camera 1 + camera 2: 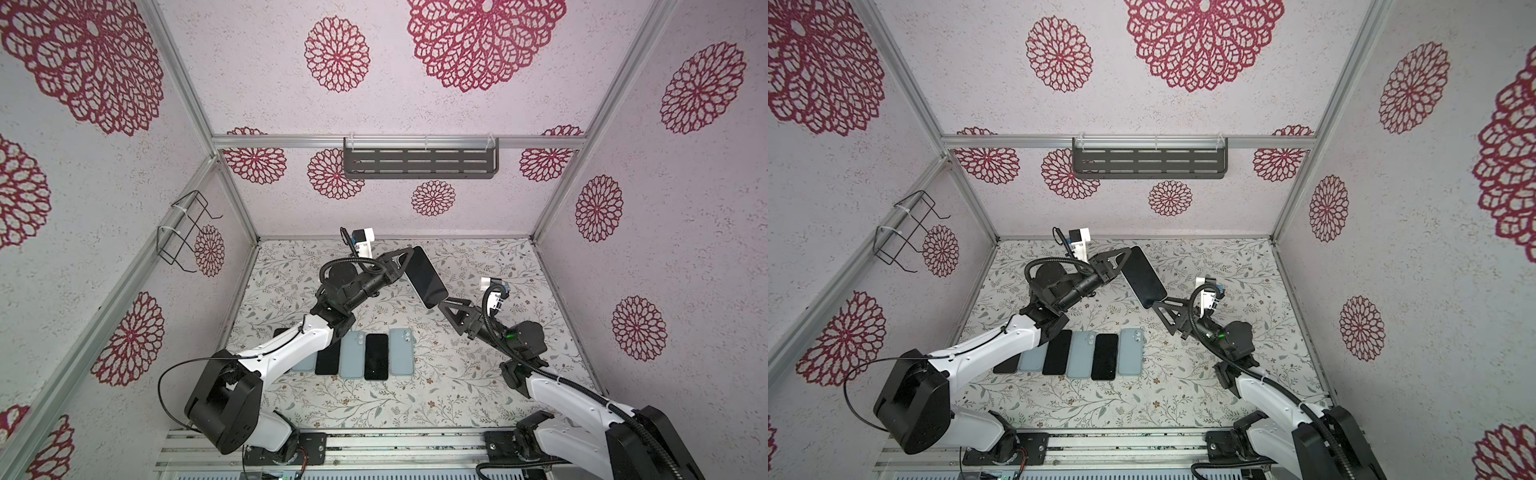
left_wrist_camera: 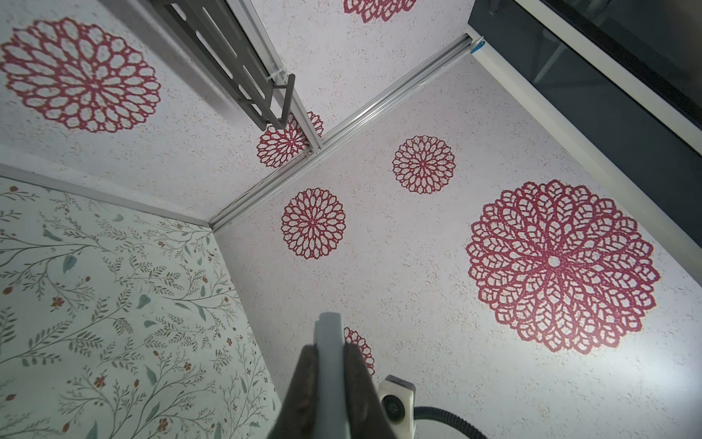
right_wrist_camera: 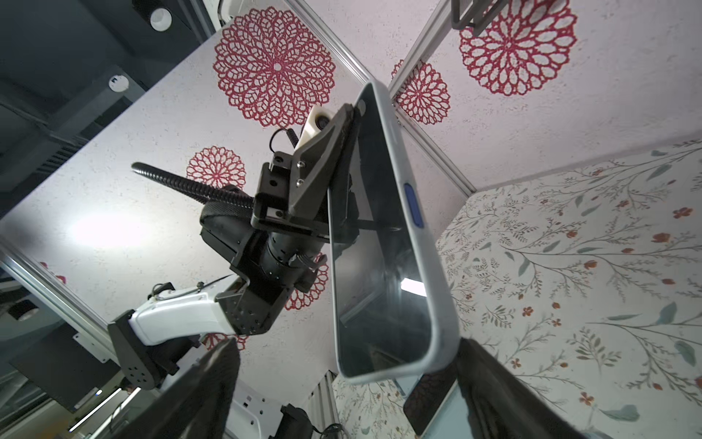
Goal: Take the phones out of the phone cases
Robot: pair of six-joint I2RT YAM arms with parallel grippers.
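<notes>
A black-screened phone [image 1: 424, 272] [image 1: 1144, 276] sits in a pale blue-grey phone case [image 3: 418, 243] and hangs tilted above the table in both top views. My left gripper [image 1: 405, 259] [image 1: 1121, 257] [image 2: 329, 353] is shut on the far end of the cased phone, one finger on the screen and one on the back. The case's edge [image 2: 329, 380] shows between its fingers in the left wrist view. My right gripper [image 1: 442, 305] [image 1: 1160, 303] [image 3: 347, 344] is open and straddles the near end. One finger [image 3: 478, 365] lies close against the case's corner; the other stands well clear.
Several black phones [image 1: 376, 355] and pale blue cases [image 1: 401, 351] lie side by side in a row on the floral table, partly under the left arm. A dark shelf [image 1: 419, 164] hangs on the back wall and a wire basket [image 1: 187, 232] on the left wall.
</notes>
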